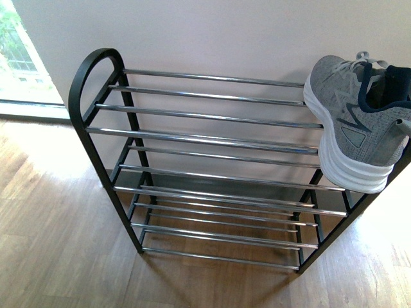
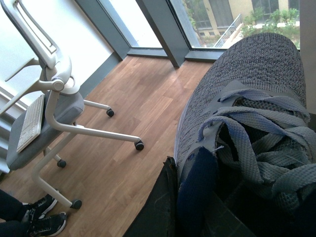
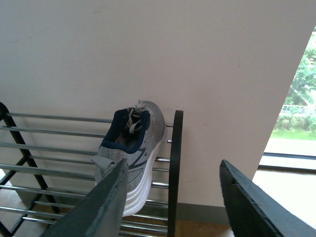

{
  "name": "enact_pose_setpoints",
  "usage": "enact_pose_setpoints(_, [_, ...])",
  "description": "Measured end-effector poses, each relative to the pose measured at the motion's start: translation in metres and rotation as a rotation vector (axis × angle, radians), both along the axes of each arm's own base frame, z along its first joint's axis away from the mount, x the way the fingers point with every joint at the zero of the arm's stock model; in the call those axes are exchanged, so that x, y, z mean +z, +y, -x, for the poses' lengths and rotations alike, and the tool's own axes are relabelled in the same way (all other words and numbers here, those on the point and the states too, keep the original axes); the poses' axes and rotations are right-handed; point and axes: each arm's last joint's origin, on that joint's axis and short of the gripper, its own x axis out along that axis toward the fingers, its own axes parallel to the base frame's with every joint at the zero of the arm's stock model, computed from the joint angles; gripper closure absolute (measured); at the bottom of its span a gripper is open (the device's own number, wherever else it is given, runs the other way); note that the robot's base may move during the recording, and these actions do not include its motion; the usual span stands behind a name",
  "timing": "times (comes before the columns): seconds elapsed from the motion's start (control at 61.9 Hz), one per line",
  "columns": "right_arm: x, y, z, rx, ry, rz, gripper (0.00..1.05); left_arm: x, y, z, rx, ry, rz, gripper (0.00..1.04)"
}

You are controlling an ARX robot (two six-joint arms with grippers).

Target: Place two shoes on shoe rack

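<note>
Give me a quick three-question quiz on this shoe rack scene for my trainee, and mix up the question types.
1. True or false: the grey sneaker sits on the top tier of the shoe rack, at its right end in the front view.
2. The right end effector is: A) open and empty, B) shut on a sneaker, C) shut on a sandal.
3. What does the left end effector hold?

Key: 1 true; 2 A; 3 a second sneaker, also grey.
</note>
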Motion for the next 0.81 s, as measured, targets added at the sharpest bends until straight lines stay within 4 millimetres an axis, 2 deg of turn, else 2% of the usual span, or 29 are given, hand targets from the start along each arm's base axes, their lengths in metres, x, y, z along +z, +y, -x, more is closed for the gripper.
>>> enact_pose_setpoints(0.226, [0.000, 0.000, 0.000, 0.002, -0.001, 0.000, 0.09, 0.000, 0.000, 0.000, 0.000, -0.001, -0.001, 1.04])
enact_pose_setpoints(0.549, [0.000, 0.000, 0.000, -0.005, 0.000, 0.000, 0.09, 0.001, -0.001, 0.000, 0.009, 0.011, 0.005, 1.04])
enact_pose_setpoints(0.597, [0.000, 0.000, 0.000, -0.005, -0.001, 0.000, 0.09, 0.005, -0.004, -0.005, 0.042, -0.045, 0.099, 1.04])
enact_pose_setpoints(0.711, [0.000, 0.000, 0.000, 0.000, 0.000, 0.000, 0.09, 0.019, -0.013, -0.030, 0.065, -0.198, 0.386, 1.04])
enact_pose_setpoints(0.807, [0.000, 0.000, 0.000, 0.001, 0.000, 0.000, 0.09, 0.039, -0.025, -0.071, -0.003, -0.240, 0.525, 1.04])
